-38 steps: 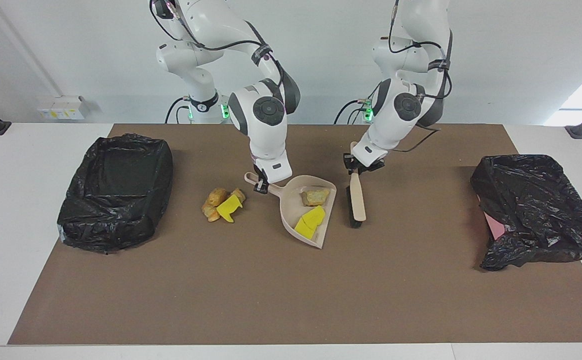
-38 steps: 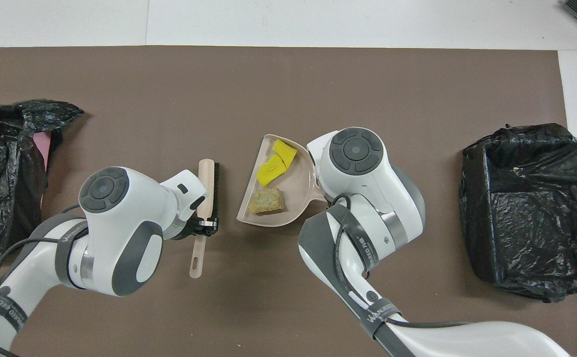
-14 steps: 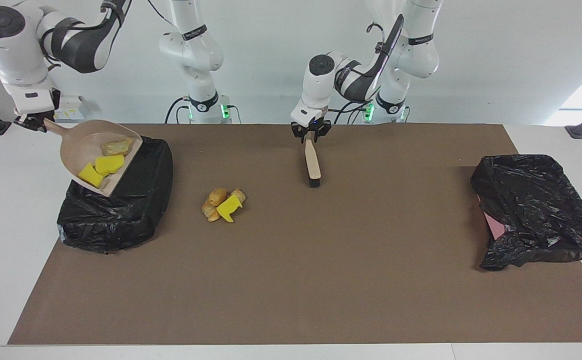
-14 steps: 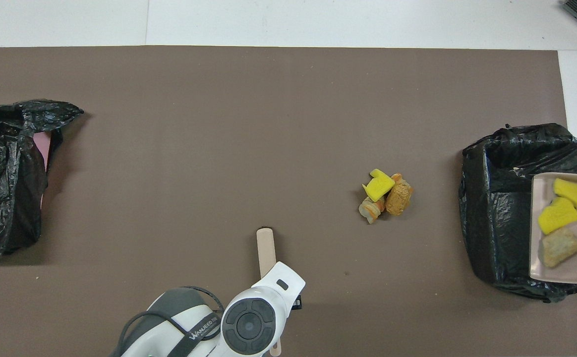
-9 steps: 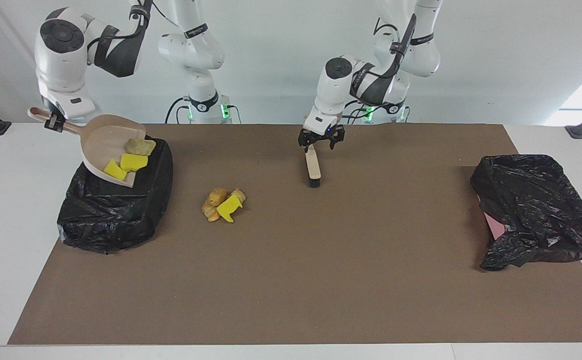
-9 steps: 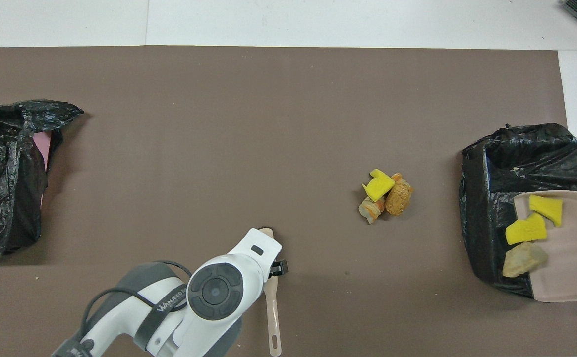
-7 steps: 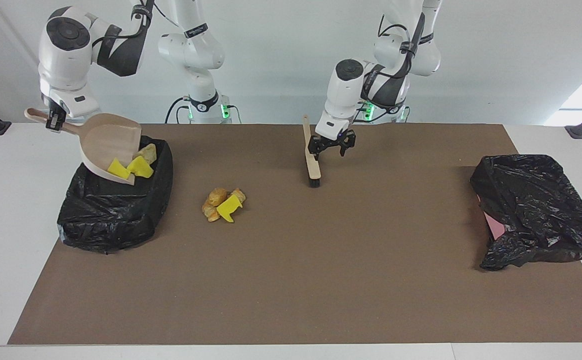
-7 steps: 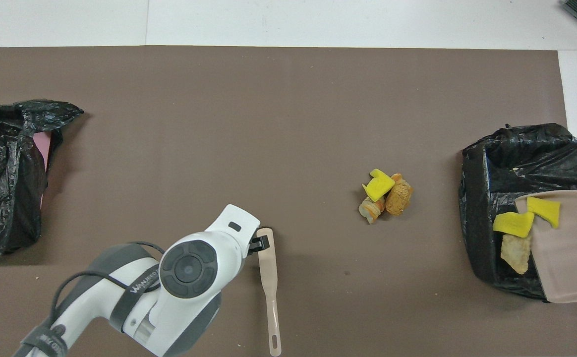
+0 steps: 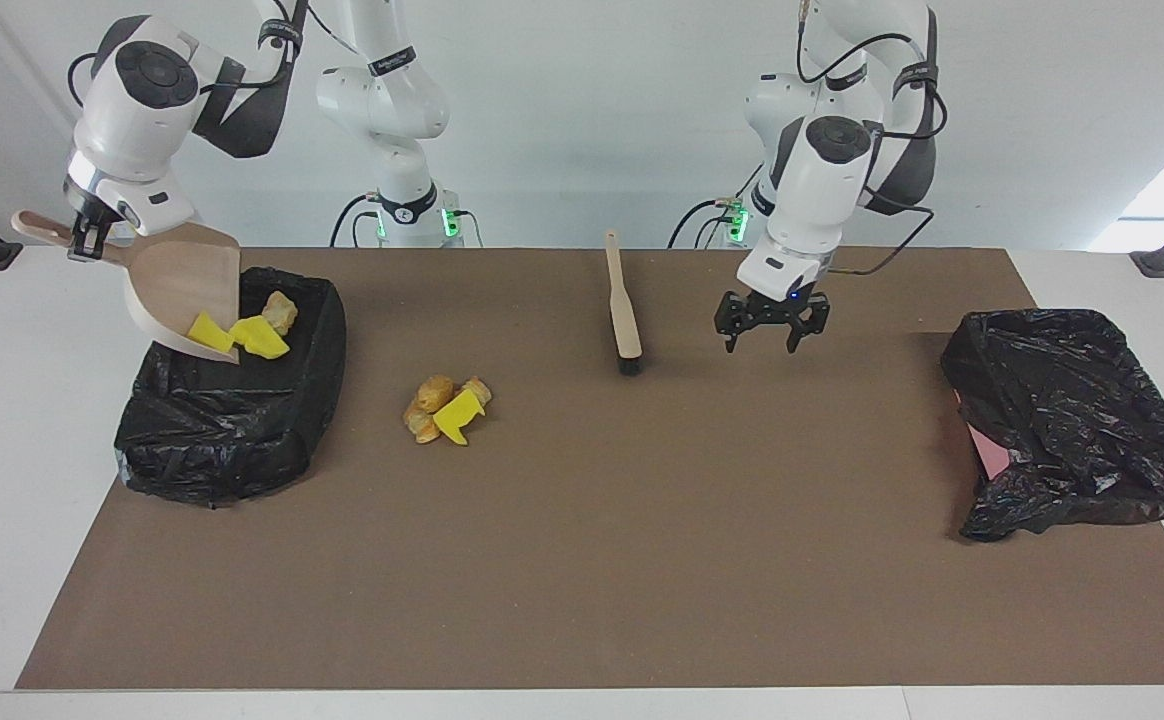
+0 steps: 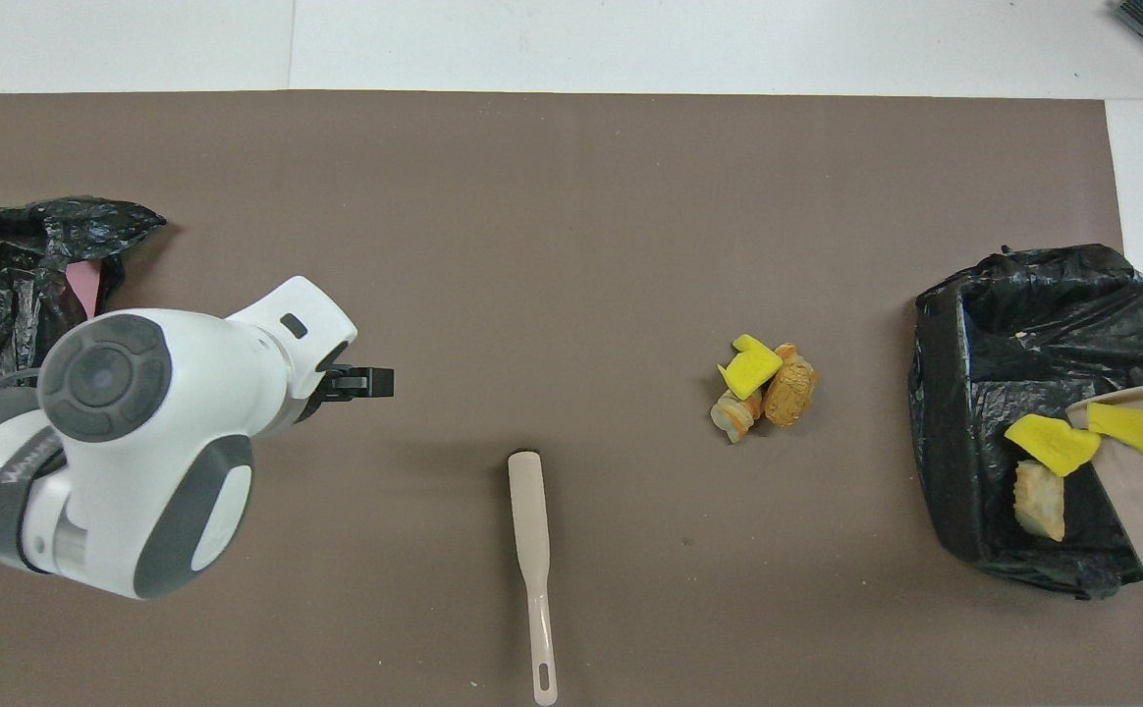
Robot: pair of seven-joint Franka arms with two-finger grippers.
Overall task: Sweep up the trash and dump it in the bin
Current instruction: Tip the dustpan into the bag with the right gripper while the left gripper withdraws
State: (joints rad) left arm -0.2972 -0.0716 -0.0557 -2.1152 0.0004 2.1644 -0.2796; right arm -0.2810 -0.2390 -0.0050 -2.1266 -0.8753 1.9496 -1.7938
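Note:
My right gripper (image 9: 83,240) is shut on the handle of the beige dustpan (image 9: 185,288), held tilted steeply over the black-lined bin (image 9: 227,450). Two yellow sponge bits (image 9: 242,336) and a tan lump (image 9: 280,308) of trash are sliding off the pan's lip into the bin; they also show in the overhead view (image 10: 1055,444). A second pile of trash (image 9: 445,405) lies on the mat beside the bin (image 10: 763,388). The beige brush (image 9: 625,308) lies flat on the mat (image 10: 532,550). My left gripper (image 9: 770,330) is open and empty, above the mat beside the brush.
A crumpled black bag (image 9: 1072,420) with something pink under it lies at the left arm's end of the table (image 10: 2,314). The brown mat (image 9: 582,560) covers most of the table.
My left gripper let go of the brush, left it lying on the mat and moved toward the left arm's end. My right gripper tipped the dustpan further; the scraps slid to its lip.

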